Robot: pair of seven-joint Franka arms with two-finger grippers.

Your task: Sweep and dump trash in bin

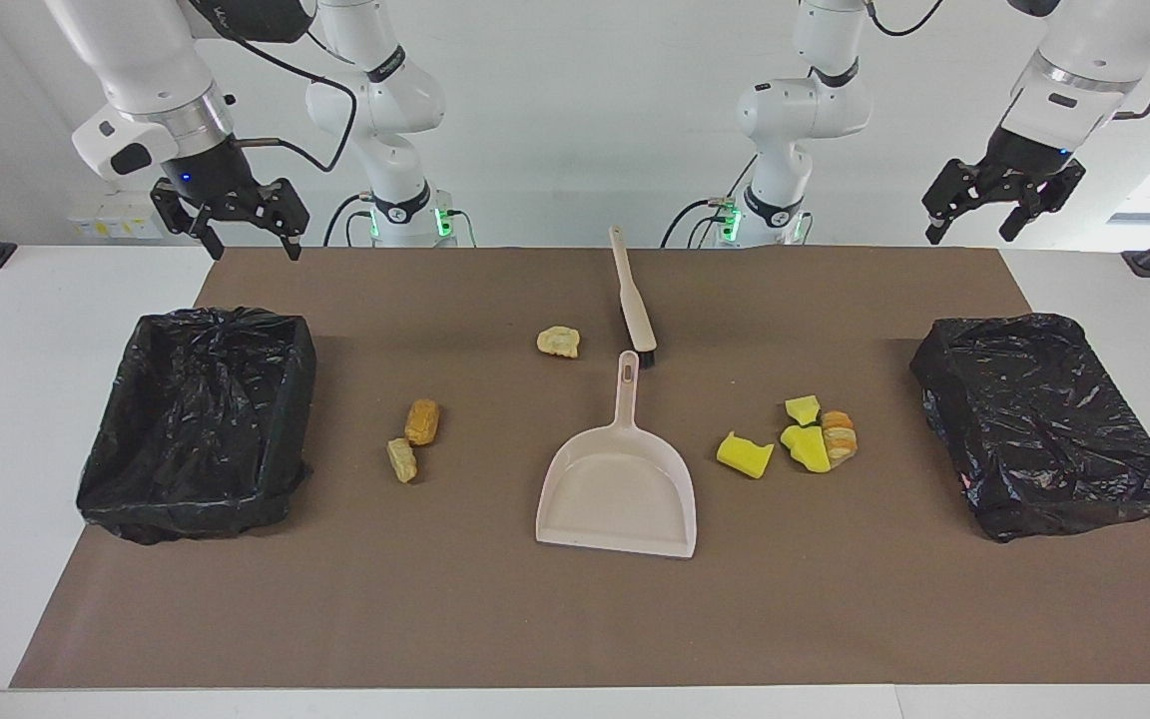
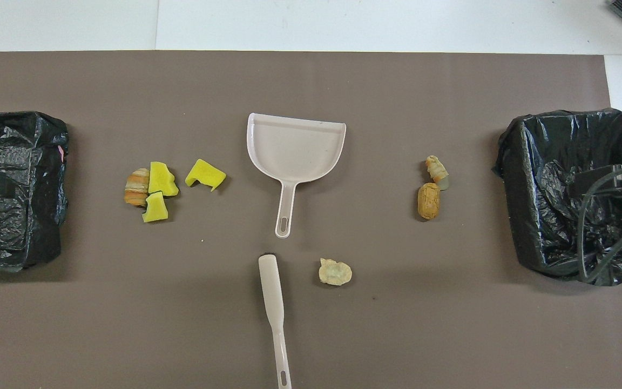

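Both my claws hang open: right gripper above the right-arm bin, left gripper near the other bin. Trash lies scattered beside the dustpan. The brush lies midway, handle toward my bases; neither arm looks nearer.

A brown mat covers the white table, on which a second black-bagged box sits at the left arm's end with its bag stretched over the top, well apart from everything lying midway along the mat.
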